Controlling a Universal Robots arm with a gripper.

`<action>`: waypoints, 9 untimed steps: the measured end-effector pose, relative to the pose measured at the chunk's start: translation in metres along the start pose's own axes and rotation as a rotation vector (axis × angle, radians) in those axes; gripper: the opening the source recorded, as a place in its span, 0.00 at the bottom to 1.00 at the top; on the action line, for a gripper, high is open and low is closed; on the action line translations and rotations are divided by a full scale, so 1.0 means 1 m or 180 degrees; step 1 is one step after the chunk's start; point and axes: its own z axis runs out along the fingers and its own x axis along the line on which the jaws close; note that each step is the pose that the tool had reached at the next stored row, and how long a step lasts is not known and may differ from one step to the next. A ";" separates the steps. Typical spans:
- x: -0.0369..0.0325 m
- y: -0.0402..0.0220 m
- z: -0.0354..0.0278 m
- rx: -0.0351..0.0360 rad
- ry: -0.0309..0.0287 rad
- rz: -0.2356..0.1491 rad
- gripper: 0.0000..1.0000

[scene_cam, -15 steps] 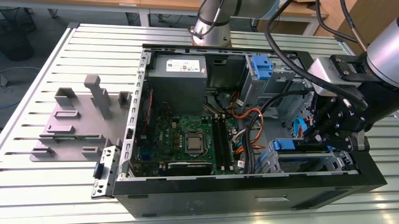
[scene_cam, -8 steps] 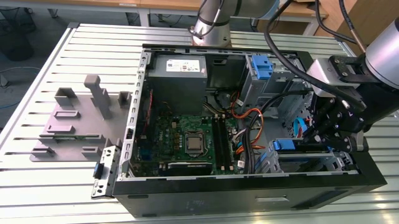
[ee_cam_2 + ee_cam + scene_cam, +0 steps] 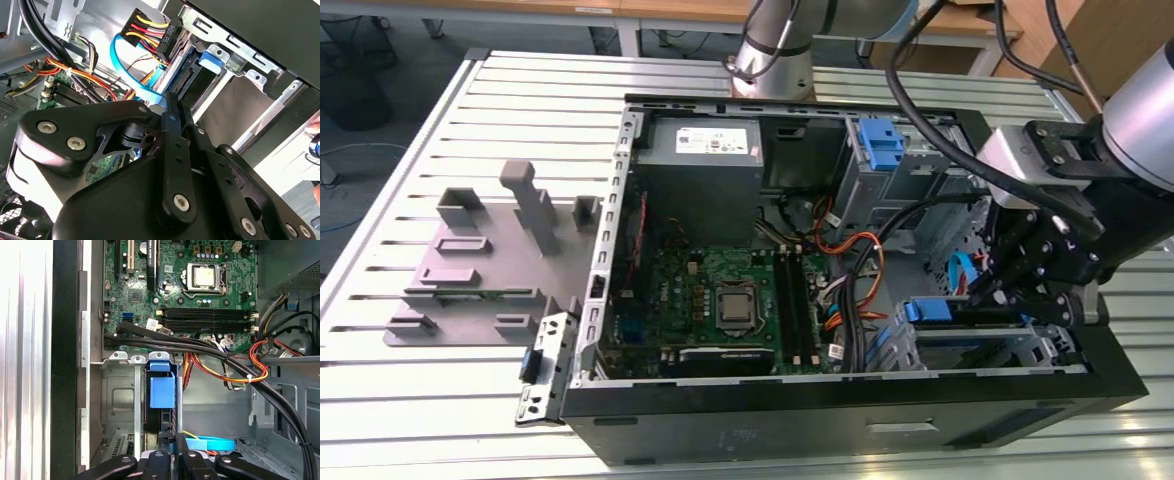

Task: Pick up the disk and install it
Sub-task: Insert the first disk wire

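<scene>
A black pincer [image 3: 1014, 295] over an open black computer case [image 3: 854, 410]: green motherboard [image 3: 720, 300], the disk's [image 3: 162, 390] blue carrier rails, a light-blue flat cable [image 3: 131, 75] (red, yellow and orange wires nearby), on a pale ribbed surface [image 3: 427, 420].

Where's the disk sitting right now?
The disk stands in the drive cage at the case's front corner, on the exterior view's right, directly below the gripper; the first wrist view shows its blue carrier tab in the slot.
</scene>
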 end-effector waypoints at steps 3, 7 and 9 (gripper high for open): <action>0.0002 -0.0001 0.0022 0.0000 0.0000 0.0000 0.16; 0.0002 -0.0001 0.0026 0.0000 0.0000 0.0000 0.16; 0.0003 -0.0001 0.0045 0.0001 0.0000 0.0000 0.16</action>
